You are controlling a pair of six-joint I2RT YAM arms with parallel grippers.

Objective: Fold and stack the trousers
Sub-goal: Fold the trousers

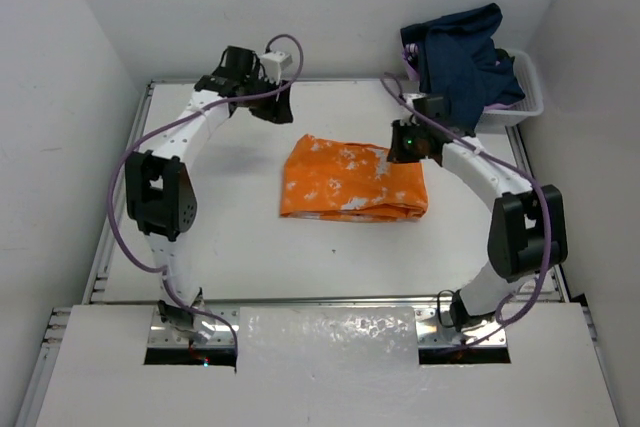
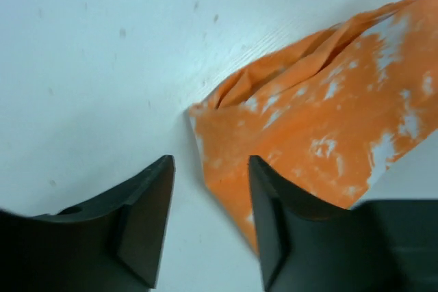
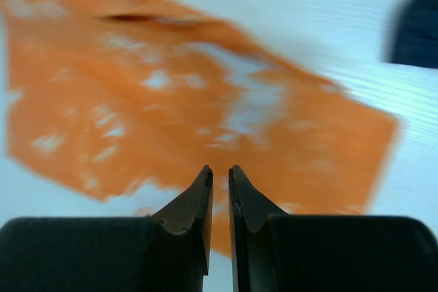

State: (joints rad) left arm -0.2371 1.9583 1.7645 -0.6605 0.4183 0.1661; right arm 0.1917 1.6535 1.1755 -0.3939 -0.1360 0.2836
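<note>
The orange trousers with white tie-dye splotches [image 1: 352,180] lie folded into a compact rectangle in the middle of the table. My left gripper [image 1: 272,107] hovers open behind their back left corner. In the left wrist view the trousers' corner [image 2: 321,128] lies just ahead of the open, empty gripper [image 2: 211,169], partly under the right finger. My right gripper [image 1: 402,147] hangs over the trousers' back right corner. In the right wrist view its jaws are closed to a thin slit with nothing between them [image 3: 219,172], above the cloth [image 3: 171,100].
A white basket [image 1: 527,97] stands at the back right corner, with dark blue clothes [image 1: 462,52] heaped in it and spilling over its edge. White walls close in the table on three sides. A metal rail runs along the near edge.
</note>
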